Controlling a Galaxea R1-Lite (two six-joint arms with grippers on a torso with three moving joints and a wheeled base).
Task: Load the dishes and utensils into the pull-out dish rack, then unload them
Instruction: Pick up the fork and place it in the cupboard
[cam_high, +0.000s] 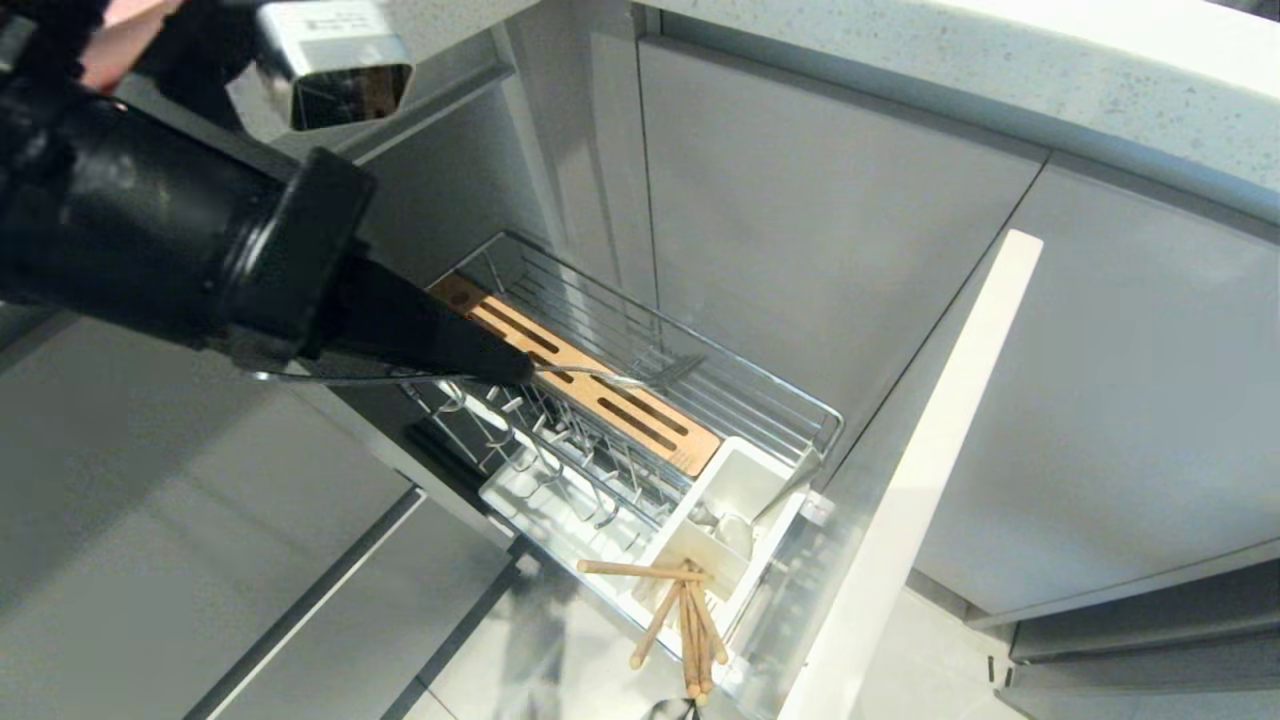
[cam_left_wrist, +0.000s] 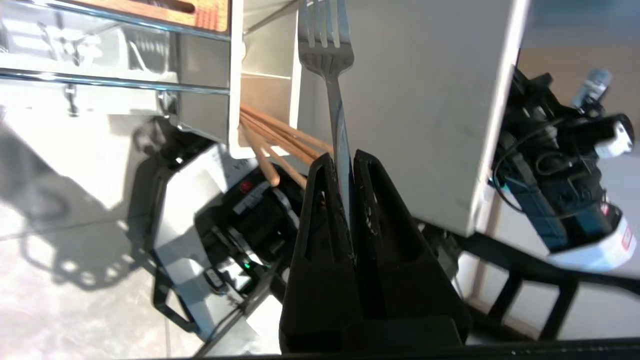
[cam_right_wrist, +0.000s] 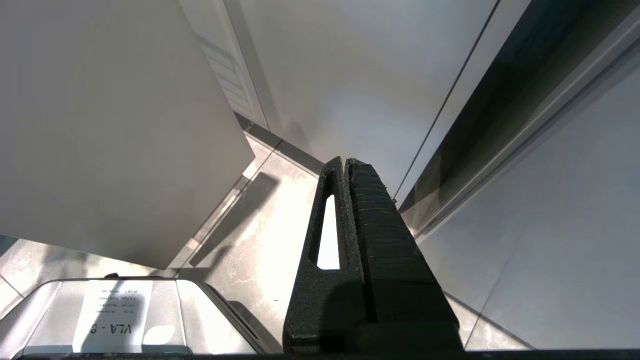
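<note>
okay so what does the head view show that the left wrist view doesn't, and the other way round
Only the head view shows the whole pull-out dish rack with its slotted wooden strip and upright prongs, plus the countertop.

Only the left wrist view shows the robot's base on the floor, and the left gripper closed tight on the fork's handle.

Both show the fork, held over the rack, the chopsticks sticking out of the white utensil box, and the rack's pale front panel.

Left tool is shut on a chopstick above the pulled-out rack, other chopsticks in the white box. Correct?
Not a chopstick: the left tool is shut on the fork, as the left wrist view shows. It is above the rack, and the chopsticks are in the white box.
</note>
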